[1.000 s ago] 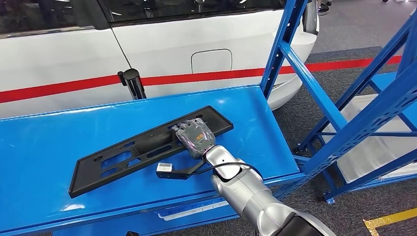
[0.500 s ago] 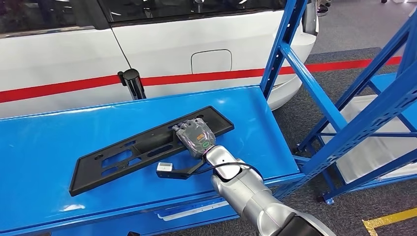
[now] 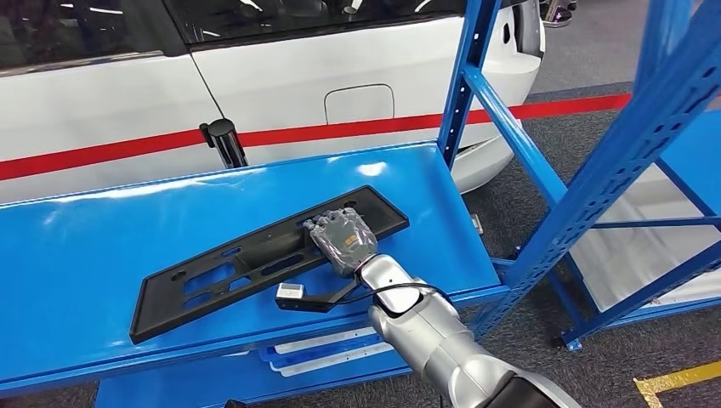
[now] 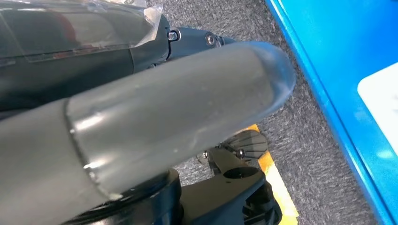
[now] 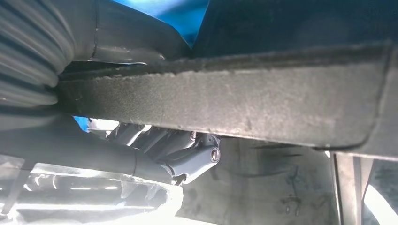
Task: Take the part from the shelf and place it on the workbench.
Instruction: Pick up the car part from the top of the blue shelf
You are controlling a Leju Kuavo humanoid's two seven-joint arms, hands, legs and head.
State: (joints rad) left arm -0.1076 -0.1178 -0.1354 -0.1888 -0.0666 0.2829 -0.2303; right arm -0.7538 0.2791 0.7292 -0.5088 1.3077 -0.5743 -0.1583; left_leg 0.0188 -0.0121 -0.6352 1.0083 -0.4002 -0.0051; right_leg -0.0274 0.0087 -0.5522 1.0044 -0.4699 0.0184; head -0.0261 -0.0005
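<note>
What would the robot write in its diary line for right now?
phase: carry | right hand grips black part | part is held above blue shelf | not yet on workbench

No readable text — none anywhere.

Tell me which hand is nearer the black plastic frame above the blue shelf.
The right. The right hand lies on the black plastic frame near its right end, gripping its edge. The left hand hangs low by the carpeted floor, away from the frame.
</note>
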